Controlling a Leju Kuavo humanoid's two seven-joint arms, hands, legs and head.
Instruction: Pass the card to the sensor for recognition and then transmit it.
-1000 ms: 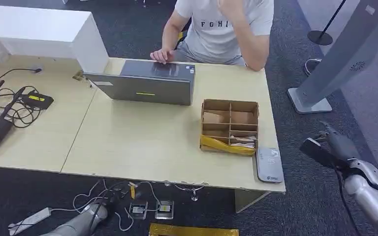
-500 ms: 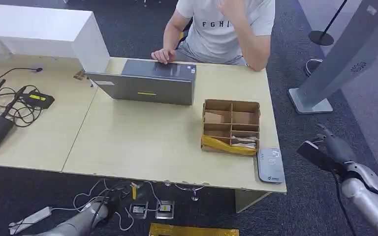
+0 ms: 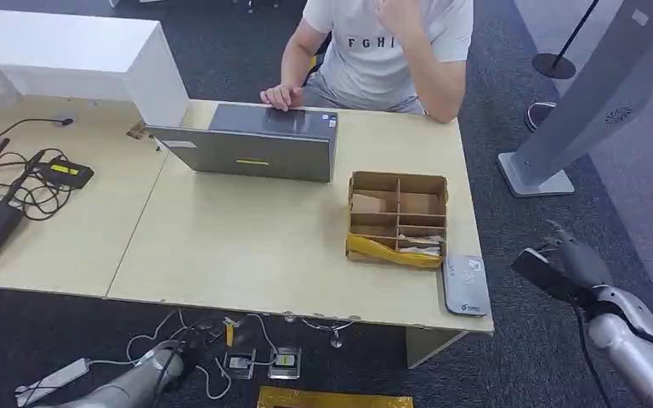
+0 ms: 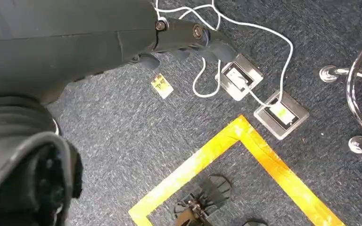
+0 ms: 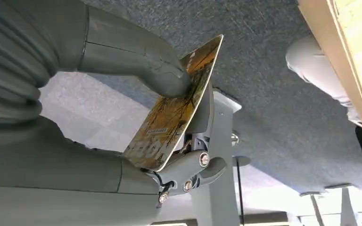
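The right hand (image 3: 571, 270) hangs off the right end of the wooden table (image 3: 247, 255), out over the dark carpet, and it pinches the card (image 5: 176, 108). In the right wrist view the thick grey thumb (image 5: 136, 61) presses on the card's printed orange-and-brown face, while the darker fingers (image 5: 195, 165) back it from the other side, so the card stands clamped between them with its far corner sticking out past the thumb tip. In the head view the card shows as a dark slab at the front of that hand, near but apart from the grey card sensor (image 3: 465, 285), which lies flat at the table's right front corner, just beside a cardboard divider box (image 3: 398, 218). An open grey laptop (image 3: 251, 140) sits further back, with a person in a white T-shirt (image 3: 383, 51) behind it. The left hand (image 4: 188, 40) hangs low beside the floor cables (image 4: 207, 70) and sockets, its fingers loosely extended with nothing in them.
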